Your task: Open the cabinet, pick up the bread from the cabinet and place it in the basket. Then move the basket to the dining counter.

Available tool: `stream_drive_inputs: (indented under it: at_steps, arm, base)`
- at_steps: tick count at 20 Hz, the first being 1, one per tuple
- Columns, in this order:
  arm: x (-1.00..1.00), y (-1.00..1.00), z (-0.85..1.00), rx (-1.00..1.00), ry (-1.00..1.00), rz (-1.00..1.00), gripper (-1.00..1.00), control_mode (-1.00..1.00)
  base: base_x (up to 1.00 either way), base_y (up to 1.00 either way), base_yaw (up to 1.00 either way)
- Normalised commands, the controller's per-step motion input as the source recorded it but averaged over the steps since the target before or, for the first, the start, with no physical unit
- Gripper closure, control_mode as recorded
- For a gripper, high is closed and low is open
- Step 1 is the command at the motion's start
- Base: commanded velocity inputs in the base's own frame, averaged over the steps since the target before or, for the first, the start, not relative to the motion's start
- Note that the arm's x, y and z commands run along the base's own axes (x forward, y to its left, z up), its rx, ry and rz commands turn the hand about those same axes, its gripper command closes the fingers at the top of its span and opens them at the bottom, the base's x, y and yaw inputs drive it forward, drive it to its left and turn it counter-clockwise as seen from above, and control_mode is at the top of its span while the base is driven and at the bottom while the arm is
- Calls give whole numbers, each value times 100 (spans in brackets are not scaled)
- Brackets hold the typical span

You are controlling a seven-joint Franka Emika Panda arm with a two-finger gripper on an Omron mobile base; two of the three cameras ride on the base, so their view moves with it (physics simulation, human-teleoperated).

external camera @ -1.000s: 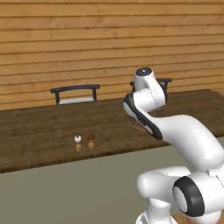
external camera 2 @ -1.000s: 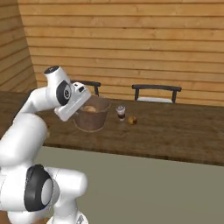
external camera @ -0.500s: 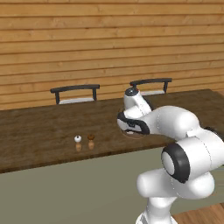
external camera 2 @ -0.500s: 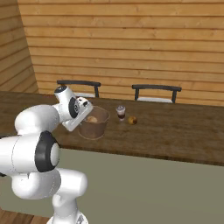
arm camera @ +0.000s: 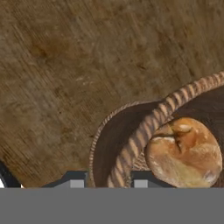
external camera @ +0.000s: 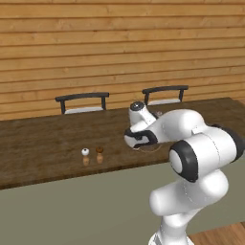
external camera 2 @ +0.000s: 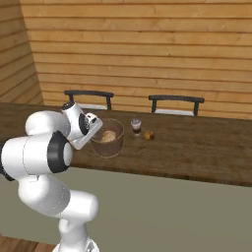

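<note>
Pincer (arm camera: 105,181) is open around the basket (external camera 2: 107,139) rim — one finger each side. Bread (arm camera: 183,153) lies inside, basket rests on tabletop (external camera 2: 197,142).

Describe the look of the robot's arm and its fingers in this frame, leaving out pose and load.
The arm is glossy white, built of rounded, bulbous segments with dark grey to black rings at the joints. No cables are visible. The hand section is white with a small grey round cap. In the hand view, the fingers are small, dark slate-grey blocks with squared tips.
</note>
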Motion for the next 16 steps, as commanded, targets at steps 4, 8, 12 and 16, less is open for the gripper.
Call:
stream_drive_inputs:
  at_steps: [4, 8, 12, 16]
  arm:
    - [1, 0, 47, 11, 4, 0, -100, -100]
    - [-11, 0, 96, 9, 7, 0, -100, -100]
    - [-49, 1, 96, 5, -1, 0, -100, -100]
    - [-94, 0, 83, 3, -13, 0, -100, -100]
  base:
    - [0, 0, 0]
    - [0, 0, 0]
    - [0, 0, 0]
    - [0, 0, 0]
